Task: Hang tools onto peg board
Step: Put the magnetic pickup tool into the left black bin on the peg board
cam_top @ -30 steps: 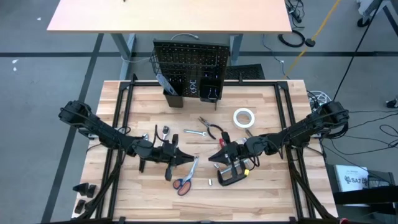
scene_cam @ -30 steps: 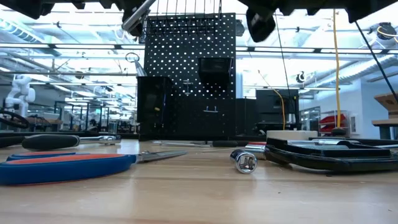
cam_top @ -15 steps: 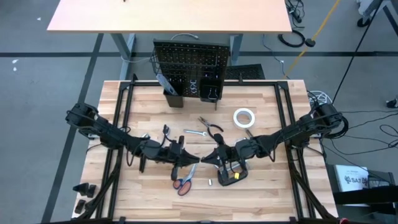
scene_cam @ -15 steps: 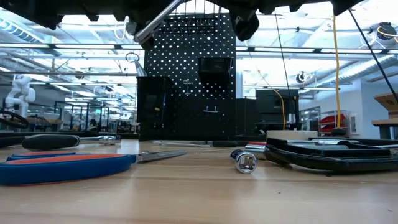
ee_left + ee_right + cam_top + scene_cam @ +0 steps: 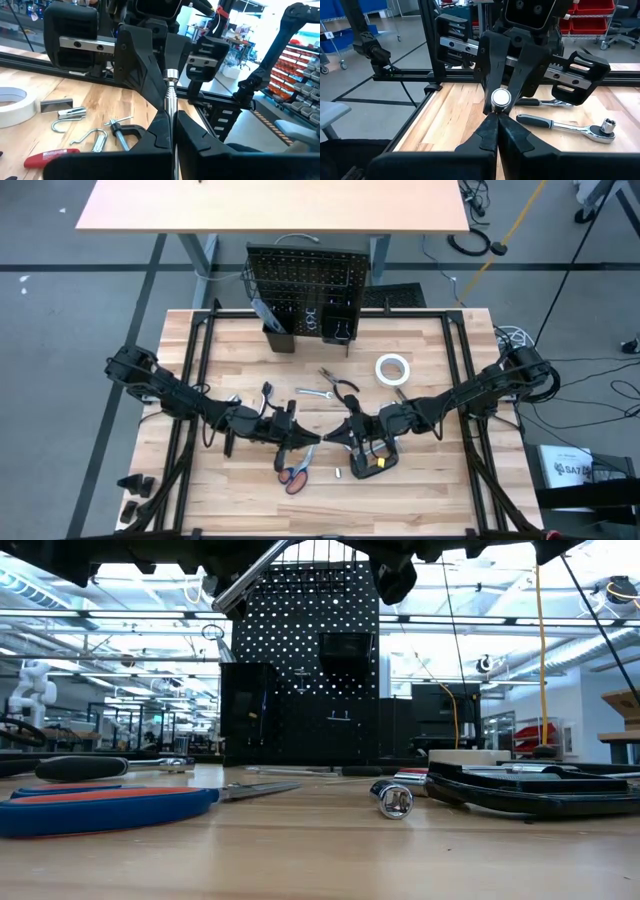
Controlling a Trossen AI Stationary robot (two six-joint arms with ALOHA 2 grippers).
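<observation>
meeting mid-table, left gripper point(image 5: 306, 437) and right gripper point(image 5: 338, 434) both pinch silver rod point(image 5: 171, 95) above scissors point(image 5: 296, 471). peg board point(image 5: 307, 288) upright at far edge, well apart.

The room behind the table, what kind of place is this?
Likely a robotics lab or workshop: shelves of red parts bins, another robot arm in the background, and open floor under bright ceiling lights.
</observation>
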